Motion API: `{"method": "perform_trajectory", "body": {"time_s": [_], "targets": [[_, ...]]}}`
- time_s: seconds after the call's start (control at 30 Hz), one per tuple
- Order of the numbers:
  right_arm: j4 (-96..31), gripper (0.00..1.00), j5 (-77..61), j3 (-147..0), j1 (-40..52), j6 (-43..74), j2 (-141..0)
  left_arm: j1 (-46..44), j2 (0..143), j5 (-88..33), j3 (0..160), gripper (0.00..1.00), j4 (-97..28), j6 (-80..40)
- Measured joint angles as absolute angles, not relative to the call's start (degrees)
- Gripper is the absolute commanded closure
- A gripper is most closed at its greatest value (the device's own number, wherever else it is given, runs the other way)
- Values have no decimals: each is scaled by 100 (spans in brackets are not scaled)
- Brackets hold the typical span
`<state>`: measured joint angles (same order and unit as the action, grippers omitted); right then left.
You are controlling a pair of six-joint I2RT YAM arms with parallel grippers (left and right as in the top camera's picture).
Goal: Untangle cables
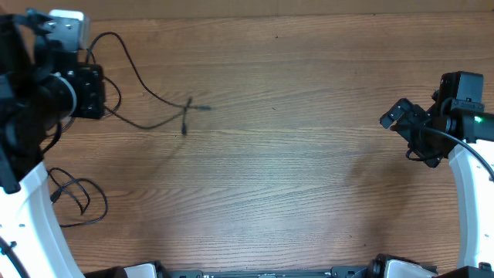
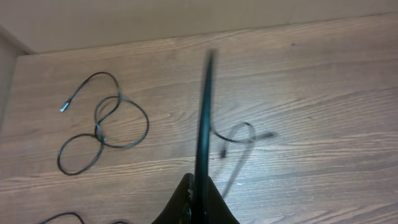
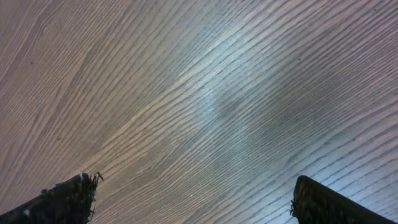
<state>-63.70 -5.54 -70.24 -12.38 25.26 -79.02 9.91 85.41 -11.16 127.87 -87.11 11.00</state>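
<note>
1. Left tool (image 2: 194, 194) is being seen clenched on a thin black cable (image 2: 206, 106), which is running up from between its closed fingers as a blurred strand off the table (image 2: 323, 74).
2. Right tool (image 3: 193, 190) is being held released, its jaws standing wide apart over bare wood, well away from every cord. Nothing is being gripped or touched by it.
3. Cables are being judged very light, limp and soft, so sagging, swinging and snagging on one another are being expected. A firm pinch on the cord itself, close to a crossing, is being judged safer than a pull on a connector.
4. Coiled cable (image 2: 102, 127) is being seen lying flat on the table in overlapping loops, well apart from the pinched one. Its loose plug end is being judged the easiest place to start.
5. Trailing cord ends (image 1: 187, 108) with small plugs are being seen crossed on the table. Whether one cord or two is being shown there cannot be told.
</note>
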Motion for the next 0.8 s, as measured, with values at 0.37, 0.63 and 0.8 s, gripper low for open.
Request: {"method": "perform_trajectory", "body": {"time_s": [0.37,0.63,0.8], "targets": [[-6370,0,-554,-7024,-1238,2526,-7902,2003,8945,-2237,12654,96,-8705,1855],[-6368,0,-554,-7024,-1238,2526,-7902,1970,10237,-2613,12477,96,-8357,2080],[-6372,0,-554,-7024,-1238,2526,-7902,1684,10781,-3035,12473,96,-8219,2263]]}}
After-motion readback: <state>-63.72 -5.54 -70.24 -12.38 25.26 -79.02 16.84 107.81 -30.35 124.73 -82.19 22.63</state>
